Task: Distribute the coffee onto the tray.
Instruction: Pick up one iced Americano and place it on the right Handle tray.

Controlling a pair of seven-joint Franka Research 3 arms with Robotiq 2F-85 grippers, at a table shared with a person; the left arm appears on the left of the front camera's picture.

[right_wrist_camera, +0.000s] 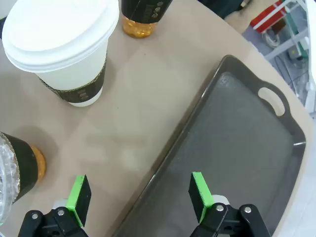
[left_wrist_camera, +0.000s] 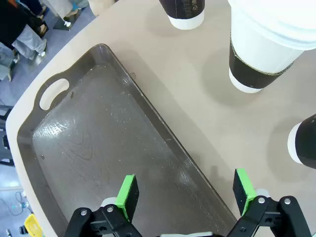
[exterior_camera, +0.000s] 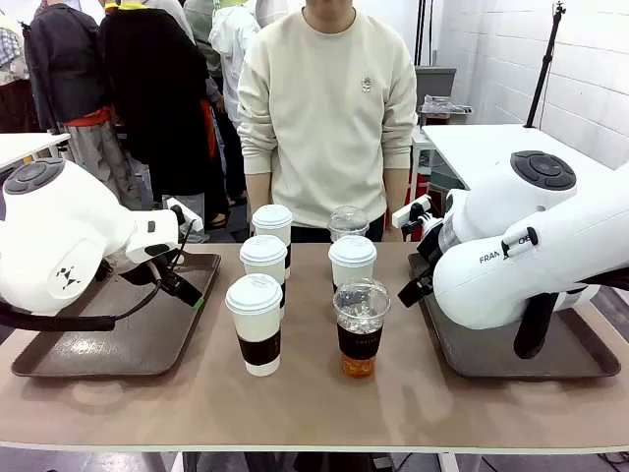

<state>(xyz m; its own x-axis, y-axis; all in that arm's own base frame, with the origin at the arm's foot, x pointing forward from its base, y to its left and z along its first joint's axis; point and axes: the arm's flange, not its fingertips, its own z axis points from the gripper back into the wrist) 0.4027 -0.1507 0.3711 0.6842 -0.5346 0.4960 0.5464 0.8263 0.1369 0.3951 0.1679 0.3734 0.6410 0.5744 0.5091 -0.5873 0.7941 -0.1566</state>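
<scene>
The counter [exterior_camera: 314, 398] holds two trays. My left end effector [left_wrist_camera: 186, 190] hangs wide open over the left tray [left_wrist_camera: 89, 148] edge, my right end effector [right_wrist_camera: 139, 191] wide open over the right tray [right_wrist_camera: 247, 148] edge, both holding nothing. Coffee cups [exterior_camera: 257, 324] stand just ahead of them.

In the front view the right arm [exterior_camera: 531, 265] covers much of the right tray [exterior_camera: 580, 359]. A white lidded cup [exterior_camera: 352, 261] hides the far clear cup [exterior_camera: 348, 221] below its dome. Sleeve print on the near clear cup [exterior_camera: 360, 339] is too small to read. The left wrist view's top edge crops the white paper cup [left_wrist_camera: 261, 49].
</scene>
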